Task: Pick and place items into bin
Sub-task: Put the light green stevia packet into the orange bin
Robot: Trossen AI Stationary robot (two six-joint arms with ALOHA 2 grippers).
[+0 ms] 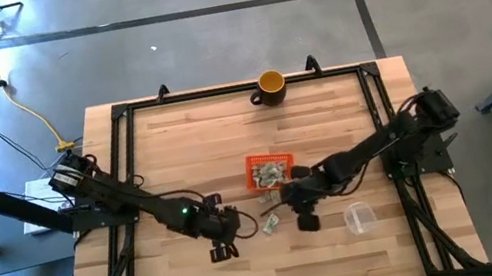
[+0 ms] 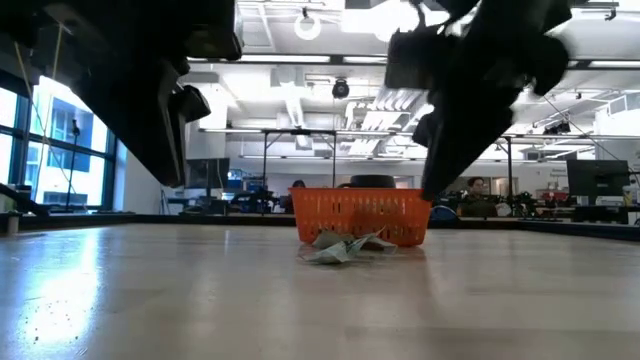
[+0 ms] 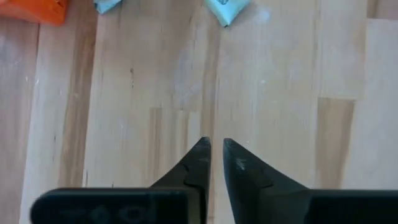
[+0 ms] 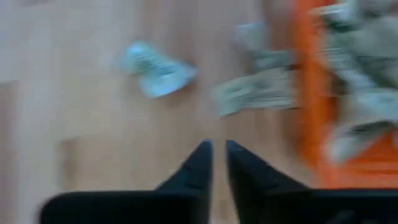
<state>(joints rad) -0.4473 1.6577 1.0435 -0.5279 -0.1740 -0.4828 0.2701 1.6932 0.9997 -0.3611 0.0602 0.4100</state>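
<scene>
The orange perforated bin (image 1: 269, 167) (image 2: 362, 215) stands at mid-table with several pale green and white wrapped items (image 4: 364, 74) inside. Two more items lie loose on the wood just near of it (image 1: 265, 197) (image 1: 271, 223) (image 2: 345, 247). My left gripper (image 1: 241, 224) (image 3: 214, 146) hovers left of the loose items, shut and holding nothing; two items (image 3: 227, 9) lie ahead of its tips. My right gripper (image 1: 285, 195) (image 4: 214, 148) is at the bin's near right corner, shut and holding nothing, with loose items (image 4: 155, 65) (image 4: 258, 93) ahead of it.
A clear plastic cup (image 1: 358, 217) lies on the table near and to the right of the right gripper. A black mug with a yellow inside (image 1: 271, 84) stands at the far edge. Bare wood lies left of and near the left arm.
</scene>
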